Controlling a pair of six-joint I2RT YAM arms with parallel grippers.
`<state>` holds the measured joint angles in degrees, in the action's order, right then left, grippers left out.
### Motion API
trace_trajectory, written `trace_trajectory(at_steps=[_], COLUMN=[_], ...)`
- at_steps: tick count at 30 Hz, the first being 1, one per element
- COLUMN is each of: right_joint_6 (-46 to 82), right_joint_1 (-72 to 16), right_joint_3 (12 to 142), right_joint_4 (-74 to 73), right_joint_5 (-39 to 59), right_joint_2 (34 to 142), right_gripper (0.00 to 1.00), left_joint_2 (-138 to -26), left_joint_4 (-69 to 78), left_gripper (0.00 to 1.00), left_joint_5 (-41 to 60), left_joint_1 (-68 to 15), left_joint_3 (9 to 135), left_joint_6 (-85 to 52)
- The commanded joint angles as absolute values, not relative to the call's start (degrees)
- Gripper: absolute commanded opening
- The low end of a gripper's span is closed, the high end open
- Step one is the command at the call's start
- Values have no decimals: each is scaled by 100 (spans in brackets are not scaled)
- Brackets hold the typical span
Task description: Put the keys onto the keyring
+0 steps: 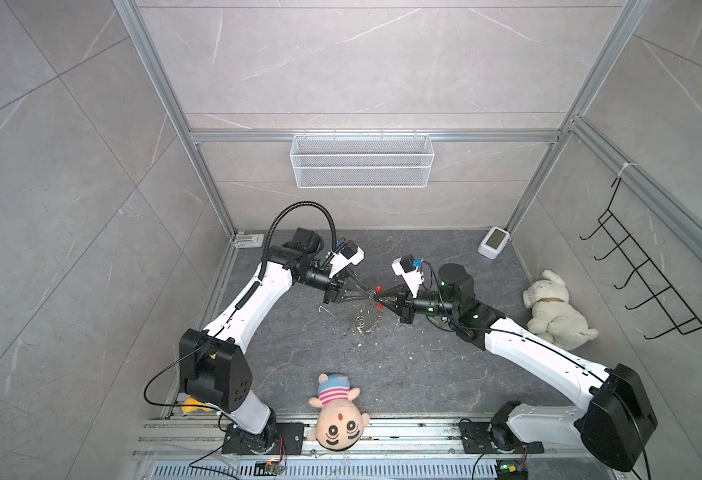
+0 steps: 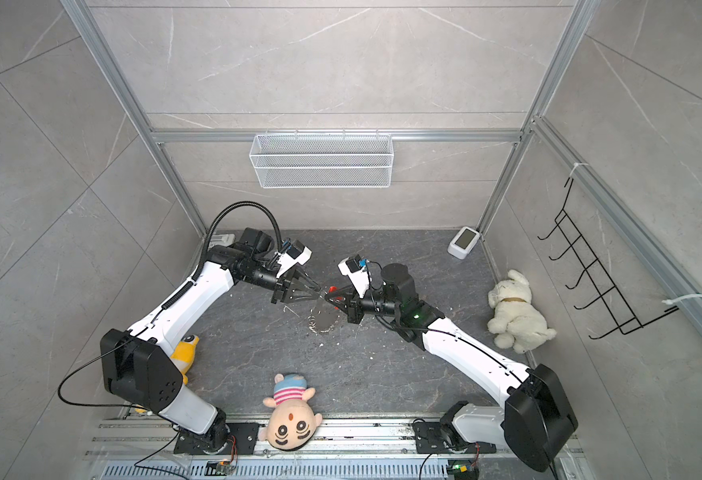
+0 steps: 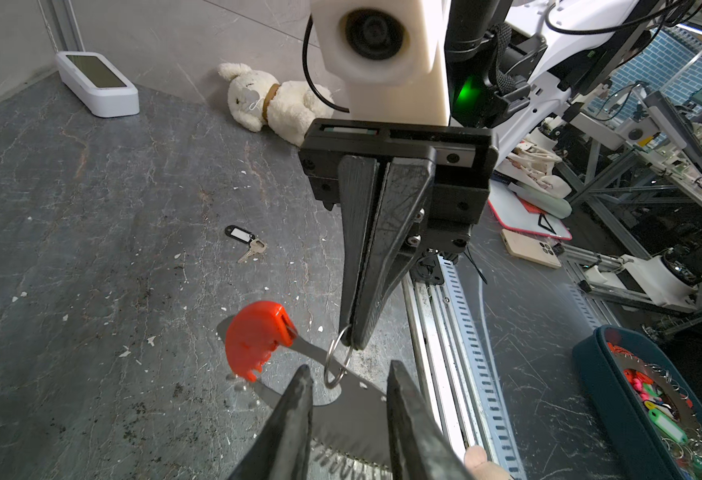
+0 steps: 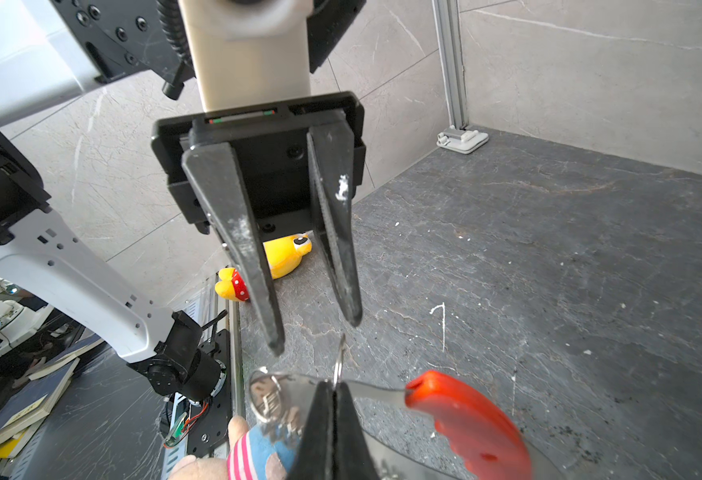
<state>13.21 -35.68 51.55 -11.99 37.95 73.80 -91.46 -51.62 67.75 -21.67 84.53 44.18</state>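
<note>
Top views both show 2 arms meeting tip-to-tip over mid counter (image 1: pixel 403 365), L arm in from 9 o'clock, R arm from 3 o'clock. R end effector (image 1: pixel 376 297) is clamped fully shut on the keyring (image 1: pixel 364 322), pinching one small silver ring (image 3: pixel 337 368) right at its tips. The rest of the loop hangs off that pinch toward 6 o'clock w/ its bunch of rings low over the counter; can't tell if they touch it. Red plastic segment (image 3: pixel 253 338) sits just beside the pinch.

L end effector (image 4: pixel 316 332) is partly open w/ nothing in it. Its fingertips (image 3: pixel 304 376) sit either side of the pinched ring, close but apart from it.

Keys (image 3: pixel 246 242) (black tag head + short metal blade) lie flat on the counter, well apart from the keyring, out toward the white plush dog (image 1: pixel 557 311) at 3 o'clock. I see them from the L wrist cam only.

Other stuff:
- doll plush (image 1: pixel 337 415) at the 6 o'clock edge
- yellow plush (image 2: pixel 185 353) at approx 8 o'clock, by the L arm
- thin white bent wire (image 4: pixel 441 324) on the counter near the L end effector
- white box device (image 1: pixel 494 242) in the 1 o'clock corner
- mesh basket (image 1: pixel 362 160) on the back wall at 12 o'clock
</note>
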Motion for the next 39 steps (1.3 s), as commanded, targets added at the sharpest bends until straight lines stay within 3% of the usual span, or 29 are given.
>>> trace_trajectory(at_steps=[1, 10, 23, 33, 35, 37, 39], right_joint_6=[1265, 1292, 1356, 1400, 1459, 1613, 1727], right_joint_1=[-3594, -3601, -3604, -3603, -3603, -3599, -3599], right_joint_3=[5386, 5401, 5441, 5463, 5468, 5451, 5372], right_joint_4=[-1336, -1345, -1406, -1406, -1406, -1398, -1380], right_joint_5=[3974, 4034, 4036, 3712, 3604, 3317, 2965], right_joint_2=[7433, 7436, 7499, 7508, 7506, 7446, 7302], right_gripper=[0, 0, 0, 0, 0, 0, 26], left_joint_2=[-9201, -9319, -9430, -9266, -9004, -8503, -7957], left_joint_4=[-5309, -5116, -5115, -5198, -4361, -2328, 263], left_gripper=[32, 33, 0, 0, 0, 0, 0], left_joint_5=[7045, 7029, 7160, 7362, 7383, 7187, 6883], left_joint_1=[-2215, -2285, -2320, -2320, -2320, -2320, -2320], left_joint_3=[8573, 8653, 8622, 8523, 8110, 7177, 6021], left_joint_6=[4538, 4423, 4351, 4496, 3912, 2483, 979])
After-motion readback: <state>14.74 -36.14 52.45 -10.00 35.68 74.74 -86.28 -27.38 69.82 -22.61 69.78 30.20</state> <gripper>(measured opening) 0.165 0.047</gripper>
